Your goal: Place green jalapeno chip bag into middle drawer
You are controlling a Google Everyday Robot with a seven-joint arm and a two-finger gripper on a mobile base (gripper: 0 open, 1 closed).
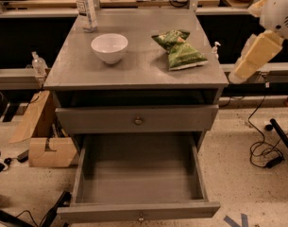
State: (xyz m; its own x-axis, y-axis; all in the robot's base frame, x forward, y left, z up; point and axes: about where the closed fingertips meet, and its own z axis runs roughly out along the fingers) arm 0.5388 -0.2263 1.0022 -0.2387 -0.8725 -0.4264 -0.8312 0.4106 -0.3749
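No word, brand or number can be read anywhere. The green jalapeno chip bag (181, 51), on the cabinet top (134, 72) just left of the robot arm's beige link (256, 56), carries pale print, but its letters cannot be made out. The bottle (88, 25), farther left of the arm at the back corner, wears a white label (85, 7) with dark lines that cannot be read. A blue mark (235, 220) on the floor (247, 160) below the arm forms no legible sign. The gripper is in view at the upper right.
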